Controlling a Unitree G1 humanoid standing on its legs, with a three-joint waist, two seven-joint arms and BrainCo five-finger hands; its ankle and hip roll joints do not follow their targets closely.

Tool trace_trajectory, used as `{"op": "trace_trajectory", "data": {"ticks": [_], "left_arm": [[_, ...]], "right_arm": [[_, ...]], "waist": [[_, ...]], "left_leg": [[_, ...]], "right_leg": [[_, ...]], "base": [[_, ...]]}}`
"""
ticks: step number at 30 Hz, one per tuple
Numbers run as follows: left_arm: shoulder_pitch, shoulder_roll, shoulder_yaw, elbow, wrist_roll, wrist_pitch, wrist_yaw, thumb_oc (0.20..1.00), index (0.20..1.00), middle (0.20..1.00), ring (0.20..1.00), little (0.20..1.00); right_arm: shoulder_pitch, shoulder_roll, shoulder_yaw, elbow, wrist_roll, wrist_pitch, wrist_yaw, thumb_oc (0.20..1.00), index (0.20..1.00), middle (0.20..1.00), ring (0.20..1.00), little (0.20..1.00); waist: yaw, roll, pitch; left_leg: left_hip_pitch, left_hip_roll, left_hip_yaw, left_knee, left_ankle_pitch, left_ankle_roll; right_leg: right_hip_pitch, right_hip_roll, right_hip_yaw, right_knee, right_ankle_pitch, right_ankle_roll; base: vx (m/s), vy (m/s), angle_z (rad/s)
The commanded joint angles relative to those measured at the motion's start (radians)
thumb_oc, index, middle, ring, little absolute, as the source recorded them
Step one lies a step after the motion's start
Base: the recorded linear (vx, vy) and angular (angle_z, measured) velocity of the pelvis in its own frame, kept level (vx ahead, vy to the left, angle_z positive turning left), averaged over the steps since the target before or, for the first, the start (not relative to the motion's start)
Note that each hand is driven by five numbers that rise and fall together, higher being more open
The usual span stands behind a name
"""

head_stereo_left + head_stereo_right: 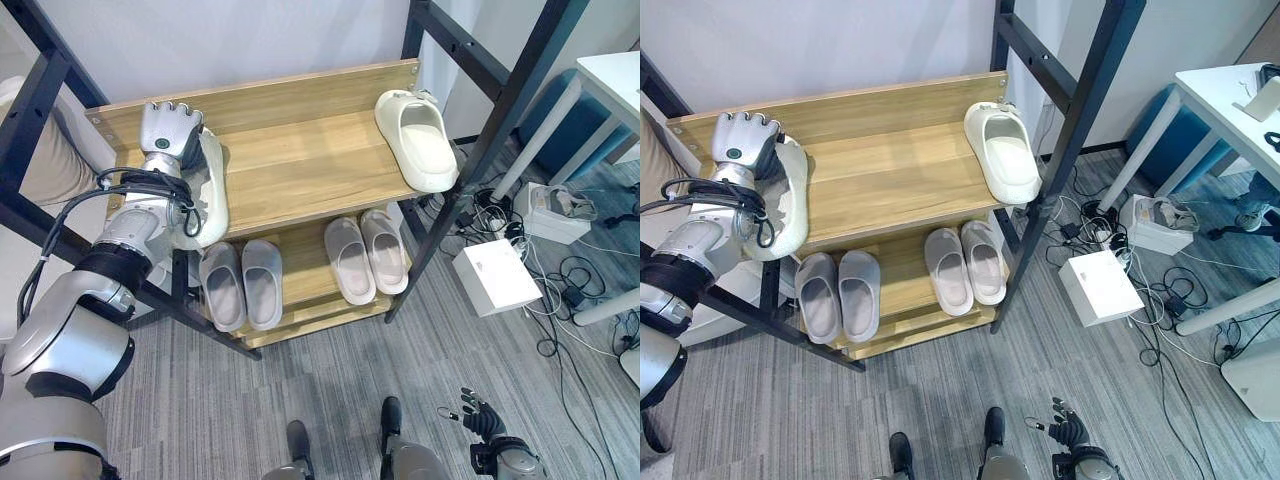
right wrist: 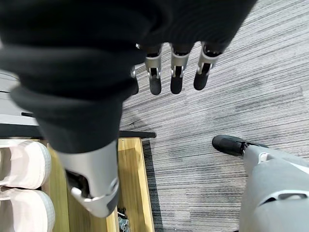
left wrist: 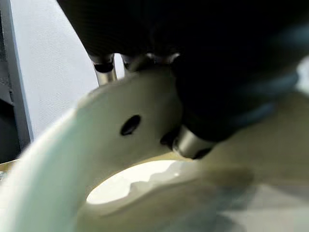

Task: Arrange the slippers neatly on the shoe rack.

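Right hand (image 1: 487,422) idle low over the floor, fingers relaxed and empty. Left hand (image 1: 172,130) clamps a cream slipper (image 1: 210,190) at the top shelf's (image 1: 300,170) left edge; its mate (image 1: 418,138) sits at the right edge, so pairing remains. Two grey pairs (image 1: 241,283) (image 1: 366,255) are lined up on the lower shelf.

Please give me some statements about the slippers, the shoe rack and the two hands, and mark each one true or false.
1. The left hand grips a cream slipper at the left end of the shoe rack's top shelf. True.
2. The other cream slipper lies on the floor. False: it rests at the top shelf's right end.
3. Four grey slippers sit on the lower shelf. True.
4. The right hand holds a grey slipper. False: it hangs open above the floor, holding nothing.
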Motion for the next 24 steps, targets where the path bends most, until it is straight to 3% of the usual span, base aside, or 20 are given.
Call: {"op": "trace_trajectory", "data": {"ticks": [1, 9, 10, 15, 24], "left_arm": [[-0.086, -0.001, 0.071, -0.028, 0.025, -0.002, 0.006, 0.200, 0.200, 0.200, 0.200, 0.200], [-0.128, -0.092, 0.037, -0.160, 0.049, -0.037, -0.018, 0.200, 0.200, 0.200, 0.200, 0.200], [-0.172, -0.146, -0.003, -0.102, 0.045, -0.038, -0.024, 0.200, 0.200, 0.200, 0.200, 0.200], [-0.188, -0.230, -0.009, 0.024, 0.013, -0.026, -0.009, 0.200, 0.200, 0.200, 0.200, 0.200], [-0.201, -0.274, 0.003, 0.256, -0.067, -0.006, 0.026, 0.200, 0.200, 0.200, 0.200, 0.200]], "right_arm": [[-0.029, -0.045, 0.016, -0.045, 0.033, -0.026, 0.005, 1.000, 1.000, 1.000, 1.000, 1.000], [-0.045, -0.059, 0.012, -0.032, 0.034, -0.018, 0.002, 1.000, 1.000, 1.000, 1.000, 1.000], [-0.057, -0.078, 0.012, -0.030, 0.043, -0.015, -0.002, 1.000, 1.000, 1.000, 1.000, 1.000], [-0.066, -0.080, 0.013, -0.068, 0.027, -0.014, -0.039, 1.000, 1.000, 1.000, 1.000, 1.000], [-0.028, -0.102, -0.036, -0.041, 0.033, -0.018, -0.068, 1.000, 1.000, 1.000, 1.000, 1.000]], "waist": [[-0.009, 0.025, 0.027], [-0.016, 0.040, 0.016], [-0.033, 0.049, 0.015], [-0.062, 0.071, 0.017], [-0.141, 0.088, 0.034]], "left_leg": [[0.051, -0.051, -0.048, -0.007, -0.076, 0.009], [0.060, -0.045, -0.055, -0.007, -0.071, -0.001], [0.063, -0.041, -0.045, -0.007, -0.068, -0.004], [0.073, -0.039, -0.013, -0.007, -0.073, 0.000], [0.094, -0.028, 0.086, -0.007, -0.089, 0.007]], "right_leg": [[0.098, -0.014, -0.061, 0.022, -0.117, 0.106], [0.117, -0.010, -0.072, 0.010, -0.123, 0.102], [0.116, -0.008, -0.066, 0.008, -0.123, 0.100], [0.104, -0.003, -0.030, 0.010, -0.124, 0.098], [0.052, 0.010, 0.071, 0.022, -0.114, 0.099]], "base": [[0.00, -0.026, 0.05], [-0.02, -0.051, 0.03], [-0.01, -0.056, 0.02], [0.01, -0.022, -0.05], [0.04, -0.008, -0.44]]}}
